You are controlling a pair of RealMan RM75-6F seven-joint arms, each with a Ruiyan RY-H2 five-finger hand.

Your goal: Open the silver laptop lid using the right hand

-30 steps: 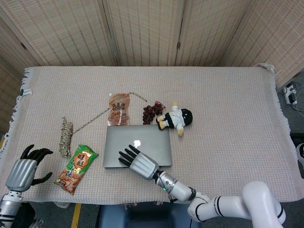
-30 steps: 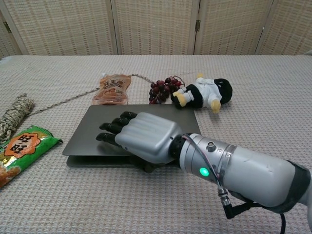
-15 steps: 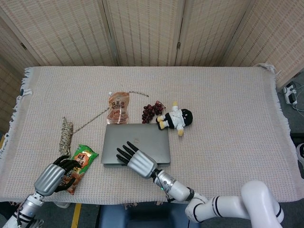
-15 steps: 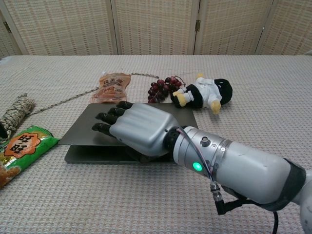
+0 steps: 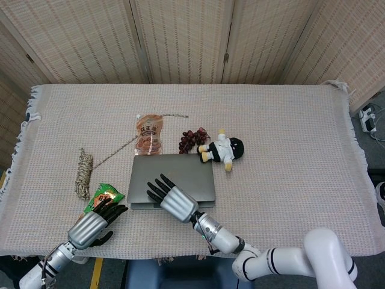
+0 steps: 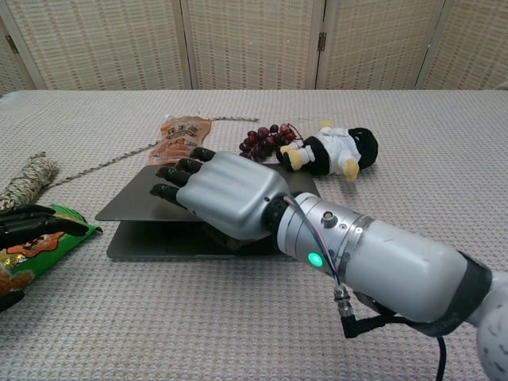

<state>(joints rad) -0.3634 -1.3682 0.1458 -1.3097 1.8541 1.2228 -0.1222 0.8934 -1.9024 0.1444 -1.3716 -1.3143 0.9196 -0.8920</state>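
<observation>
While ajar, lid under fingers.

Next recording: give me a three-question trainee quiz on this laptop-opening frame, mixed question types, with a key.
1. True or false: the silver laptop lid is fully shut.
2. Multiple choice: what lies under the left hand? A) purple grapes B) green snack packet C) twine bundle
3. Short answer: which object lies between the orange pouch and the plush doll?

Key:
1. False; the chest view shows a gap between lid and base, with the right hand at the lid's front edge.
2. B, the green snack packet.
3. The purple grapes.
</observation>
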